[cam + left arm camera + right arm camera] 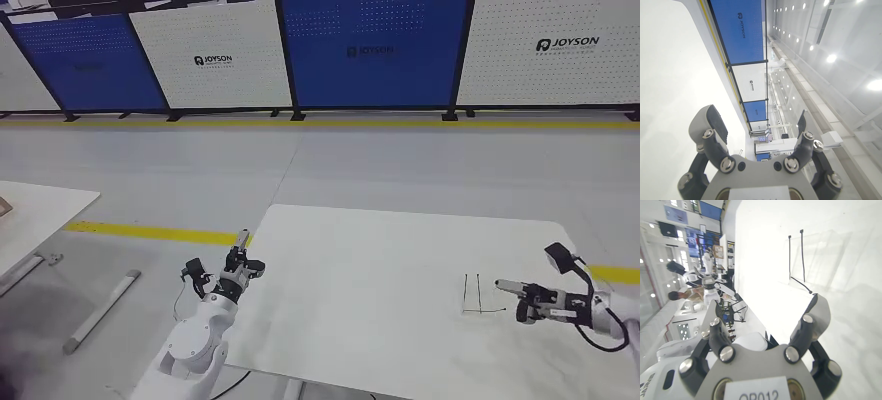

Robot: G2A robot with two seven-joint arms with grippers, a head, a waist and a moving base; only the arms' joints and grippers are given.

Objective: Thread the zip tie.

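At the lower left of the top view, my left claw (241, 240) sits by the white table's (380, 260) left edge, spread wide and holding nothing. Toward the lower right lie three black zip ties (478, 292), and just beside them is my right claw (505, 286), likewise wide open and empty.

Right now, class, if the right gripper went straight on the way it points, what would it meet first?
Probably the thin black plastic zip tie lying slantwise on the white table, just ahead of the open right gripper; two more ties lie beyond. Depth is uncertain.
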